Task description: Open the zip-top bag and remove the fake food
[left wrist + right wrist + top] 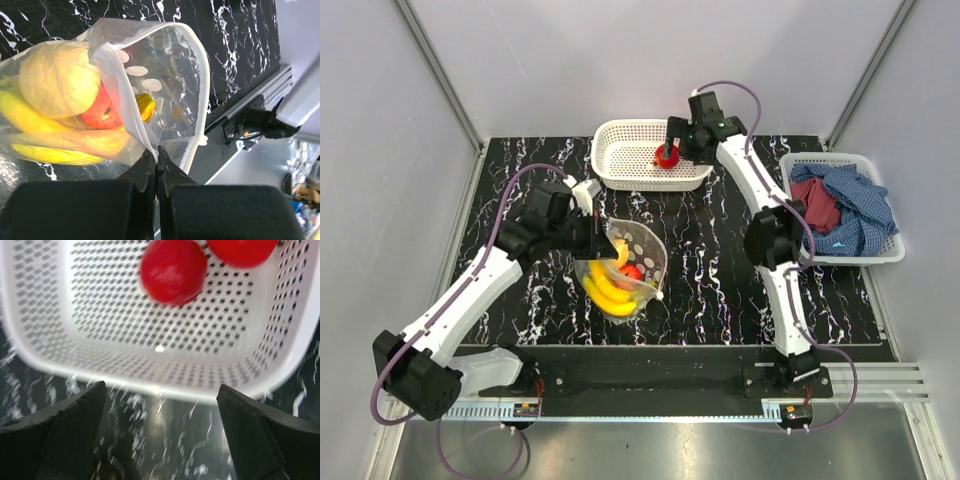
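Unloading looks underway: zip-top bag (638, 262) at mid table (720, 290), mouth agape, w/ banana bunch (607, 292), red piece (102, 112) & yellow-orange fruit (60, 80) inside. Left gripper (156, 155) is pinched on its rim. Right gripper (160, 395), jaws wide apart, hovers over white basket (620, 140) holding two red pieces (173, 271). Next, prob.: R arm to bag mouth for another fruit.

Mesh basket (620, 155) far centre; cloths (850, 205) in right basket (865, 257).

A black table (720, 290) veined with white carries three things. A white mesh basket (630, 178) sits at the middle of the far edge. A second white basket (865, 258) sits across the right edge, toward the far corner. Left of centre, a dotted zip-top bag (645, 255) rests its lower end on the surface.
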You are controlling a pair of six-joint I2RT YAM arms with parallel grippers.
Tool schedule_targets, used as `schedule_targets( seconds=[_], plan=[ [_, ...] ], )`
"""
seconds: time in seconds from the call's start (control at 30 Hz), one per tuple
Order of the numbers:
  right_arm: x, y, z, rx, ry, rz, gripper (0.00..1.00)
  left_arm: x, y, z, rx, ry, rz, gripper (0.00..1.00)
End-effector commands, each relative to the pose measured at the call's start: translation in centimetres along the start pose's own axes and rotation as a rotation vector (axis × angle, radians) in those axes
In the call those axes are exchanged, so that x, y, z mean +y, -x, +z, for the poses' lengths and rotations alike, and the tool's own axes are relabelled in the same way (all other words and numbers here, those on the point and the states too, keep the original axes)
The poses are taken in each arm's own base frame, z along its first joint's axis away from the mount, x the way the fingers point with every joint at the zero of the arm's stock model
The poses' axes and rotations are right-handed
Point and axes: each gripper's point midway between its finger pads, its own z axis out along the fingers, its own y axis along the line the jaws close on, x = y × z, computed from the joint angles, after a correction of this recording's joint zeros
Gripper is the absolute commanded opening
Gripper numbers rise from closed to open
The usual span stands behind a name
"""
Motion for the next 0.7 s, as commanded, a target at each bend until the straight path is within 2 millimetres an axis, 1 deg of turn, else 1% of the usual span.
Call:
schedule_targets(
  seconds=[0.0, 0.03, 0.07, 0.1, 0.13, 0.17, 0.2, 0.23, 0.27, 0.3, 0.33, 0.37, 0.4, 0.43, 0.47, 0.53, 0.57, 0.63, 0.67],
  plan=[
    [6.9, 0.7, -13.4, -0.010, 0.151, -0.013, 1.00, -2.1, 2.8, -0.4, -0.074, -0.050, -0.051, 0.00],
    [7.9, 0.5, -16.2, -0.013, 0.179, -0.016, 1.00, -2.4, 3.0, -0.5, -0.076, -0.060, -0.079, 0.00],
    [8.3, -1.6, -16.7, 0.051, 0.199, -0.021, 1.00, -2.6, 3.2, -0.5, -0.080, -0.069, -0.090, 0.00],
    [8.8, -2.9, -17.7, 0.082, 0.219, -0.049, 1.00, -2.8, 3.1, -0.5, -0.082, -0.078, -0.101, 0.00],
    [10.8, -3.9, -20.6, 0.076, 0.278, -0.091, 1.00, -3.1, 3.4, -0.5, -0.094, -0.089, -0.114, 0.00],
    [10.9, -6.5, -20.8, 0.134, 0.278, -0.112, 1.00, -3.1, 3.5, -0.5, -0.098, -0.094, -0.117, 0.00],
    [11.8, -7.5, -21.7, 0.127, 0.305, -0.141, 1.00, -3.2, 3.4, -0.5, -0.098, -0.096, -0.122, 0.00],
    [13.9, -8.6, -24.9, 0.099, 0.374, -0.187, 1.00, -3.2, 3.5, -0.6, -0.102, -0.095, -0.125, 0.00],
    [14.0, -11.8, -24.6, 0.164, 0.392, -0.205, 0.99, -3.1, 3.4, -0.6, -0.101, -0.094, -0.130, 0.00],
    [15.2, -12.3, -25.4, 0.139, 0.439, -0.196, 0.97, -3.3, 3.4, -0.8, -0.109, -0.096, -0.128, 0.00],
    [15.8, -12.7, -27.5, 0.115, 0.485, -0.191, 0.93, -3.1, 3.3, -0.7, -0.110, -0.093, -0.136, 0.00],
    [15.8, -15.7, -27.1, 0.177, 0.495, -0.191, 0.90, -3.0, 3.2, -0.8, -0.112, -0.092, -0.137, 0.00],
    [16.4, -16.1, -27.4, 0.169, 0.521, -0.166, 0.81, -3.0, 3.2, -0.9, -0.117, -0.092, -0.137, 0.00],
    [16.6, -16.6, -28.3, 0.161, 0.547, -0.164, 0.75, -3.0, 3.1, -0.9, -0.117, -0.091, -0.144, 0.00],
    [16.3, -18.2, -27.9, 0.197, 0.551, -0.165, 0.69, -2.9, 3.0, -0.8, -0.114, -0.089, -0.150, 0.00],
    [16.5, -18.7, -27.9, 0.193, 0.560, -0.170, 0.61, -3.2, 3.1, -1.1, -0.128, -0.102, -0.161, 0.00],
    [16.3, -19.1, -27.5, 0.201, 0.555, -0.174, 0.58, -3.1, 2.9, -1.0, -0.125, -0.102, -0.165, 0.00],
    [16.4, -19.4, -26.6, 0.203, 0.546, -0.164, 0.56, -3.2, 2.8, -1.2, -0.130, -0.112, -0.172, 0.00],
    [16.1, -19.7, -25.8, 0.212, 0.521, -0.128, 0.56, -3.2, 2.7, -1.2, -0.129, -0.112, -0.177, 0.00]
  ],
)
